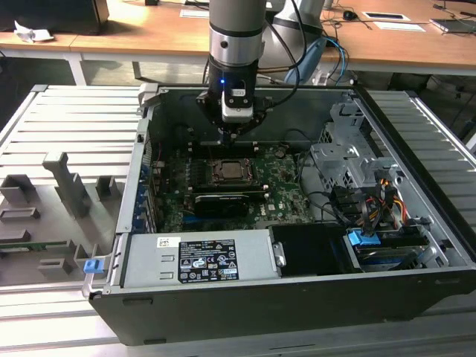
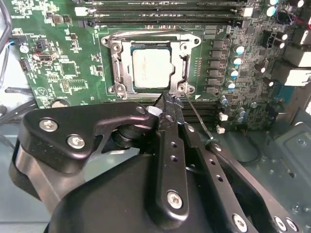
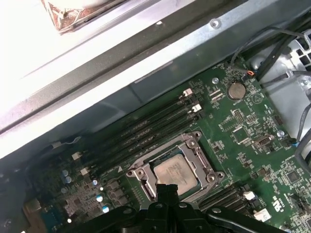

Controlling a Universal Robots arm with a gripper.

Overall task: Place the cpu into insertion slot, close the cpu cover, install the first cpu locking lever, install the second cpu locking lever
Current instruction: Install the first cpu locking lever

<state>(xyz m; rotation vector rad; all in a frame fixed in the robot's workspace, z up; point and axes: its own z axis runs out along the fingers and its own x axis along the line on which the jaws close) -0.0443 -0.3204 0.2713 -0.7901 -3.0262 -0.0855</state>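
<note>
- Second wrist view: our gripper [image 2: 167, 103] hangs closed tight, gripping nothing we can see.
- The cpu [image 2: 151, 68] lies in the insertion slot [image 2: 151, 45], with the cpu cover [image 2: 118, 65] flat around it, just beyond the gripper's tip.

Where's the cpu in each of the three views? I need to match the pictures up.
Exterior view: the cpu sits mid-motherboard, just under the end effector in the picture.
Second wrist view: the cpu is the pale square just beyond the end effector.
First wrist view: the cpu lies just beyond the end effector.
Shared landmark: the long black memory slots alongside it.
</note>
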